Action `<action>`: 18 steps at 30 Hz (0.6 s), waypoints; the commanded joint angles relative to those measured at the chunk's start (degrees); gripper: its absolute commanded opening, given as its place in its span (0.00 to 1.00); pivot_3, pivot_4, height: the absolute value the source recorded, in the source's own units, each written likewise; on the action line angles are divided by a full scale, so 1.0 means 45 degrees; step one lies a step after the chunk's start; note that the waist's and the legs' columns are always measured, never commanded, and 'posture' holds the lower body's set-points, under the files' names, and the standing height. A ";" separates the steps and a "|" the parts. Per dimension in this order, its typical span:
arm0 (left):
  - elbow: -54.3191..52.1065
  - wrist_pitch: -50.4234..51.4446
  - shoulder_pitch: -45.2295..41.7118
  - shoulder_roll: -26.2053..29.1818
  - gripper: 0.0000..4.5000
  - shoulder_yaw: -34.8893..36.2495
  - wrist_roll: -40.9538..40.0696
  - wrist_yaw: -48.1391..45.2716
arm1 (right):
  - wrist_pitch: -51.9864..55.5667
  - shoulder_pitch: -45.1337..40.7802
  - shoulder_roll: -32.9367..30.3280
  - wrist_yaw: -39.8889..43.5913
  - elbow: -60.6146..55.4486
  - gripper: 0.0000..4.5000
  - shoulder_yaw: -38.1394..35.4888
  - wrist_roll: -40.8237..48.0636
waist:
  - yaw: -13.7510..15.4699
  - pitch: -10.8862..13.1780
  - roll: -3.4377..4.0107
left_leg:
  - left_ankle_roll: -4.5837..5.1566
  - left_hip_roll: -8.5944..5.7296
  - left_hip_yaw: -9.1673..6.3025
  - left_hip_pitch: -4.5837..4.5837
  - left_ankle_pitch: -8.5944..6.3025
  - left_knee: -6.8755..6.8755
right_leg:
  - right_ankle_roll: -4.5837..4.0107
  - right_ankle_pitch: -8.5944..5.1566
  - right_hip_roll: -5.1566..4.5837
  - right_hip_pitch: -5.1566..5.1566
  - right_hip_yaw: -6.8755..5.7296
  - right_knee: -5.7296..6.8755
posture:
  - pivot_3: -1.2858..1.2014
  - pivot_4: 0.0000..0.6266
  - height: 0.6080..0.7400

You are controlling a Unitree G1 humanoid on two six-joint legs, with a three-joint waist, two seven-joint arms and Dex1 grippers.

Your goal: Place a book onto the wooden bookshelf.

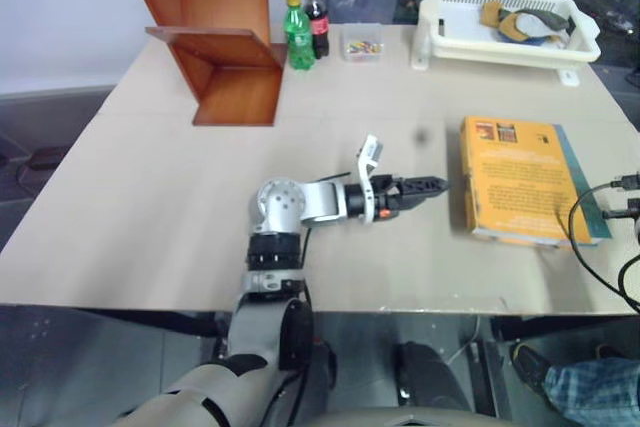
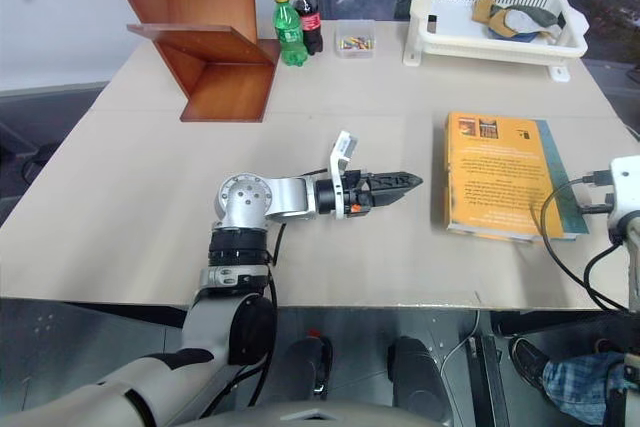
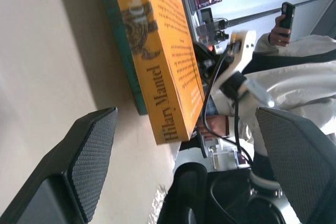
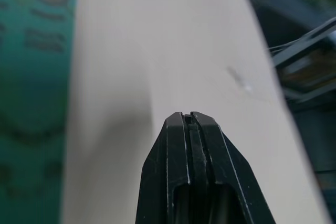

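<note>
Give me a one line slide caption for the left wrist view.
Open left gripper faces the orange book's spine as it lies on the table, a person beyond.

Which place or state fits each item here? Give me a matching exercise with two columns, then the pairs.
Column one:
1. the book
2. the wooden bookshelf
3. left gripper
4. right gripper

Column two:
A. jaws shut, over bare table beside a teal cover
B. far left corner of the table, by the soda bottles
C. lying flat on a teal book, near the right edge
D. jaws open, pointing at the orange spine

Pairs: 1-C, 2-B, 3-D, 4-A
</note>
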 commanded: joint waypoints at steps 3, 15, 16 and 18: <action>-0.0669 0.0201 -0.0157 0.0062 1.00 0.0356 -0.0428 0.0148 | 0.0819 -0.1971 0.0251 -0.0211 0.1722 0.01 -0.0989 0.1095 | 0.0000 -0.0002 0.0007 | 0.0000 -0.0002 0.0000 0.0002 0.0000 0.0002 | 0.0000 0.0000 0.0000 0.0004 0.0002 0.0007 | 0.52 0.24 1.00; -0.0908 0.0385 -0.0061 0.0211 1.00 0.0839 -0.0653 0.0497 | 0.0344 -0.4494 -0.0539 0.0712 0.6054 0.01 0.0370 0.1005 | 0.0072 0.0000 0.0007 | -0.0002 -0.0011 -0.0002 -0.0015 0.0000 -0.0004 | -0.0001 0.0000 -0.0010 0.0004 -0.0003 -0.0018 | 0.52 0.24 1.00; -0.0861 0.0432 -0.0080 0.0209 1.00 0.0966 -0.0697 0.0538 | 0.0246 -0.4708 -0.0524 0.0847 0.6342 0.01 0.0481 0.1003 | 0.0043 0.0000 0.0006 | -0.0001 -0.0010 -0.0002 -0.0013 0.0000 -0.0004 | -0.0001 0.0000 -0.0009 0.0004 -0.0003 -0.0018 | 0.52 0.24 1.00; -0.0780 0.0504 -0.0112 0.0224 1.00 0.1108 -0.0741 0.0576 | 0.0036 -0.5069 -0.0521 0.1020 0.6861 0.01 0.0623 0.0989 | -0.0034 0.0000 0.0007 | -0.0002 -0.0007 -0.0002 -0.0010 0.0000 -0.0004 | -0.0001 0.0000 -0.0006 0.0004 -0.0002 -0.0017 | 0.52 0.24 1.00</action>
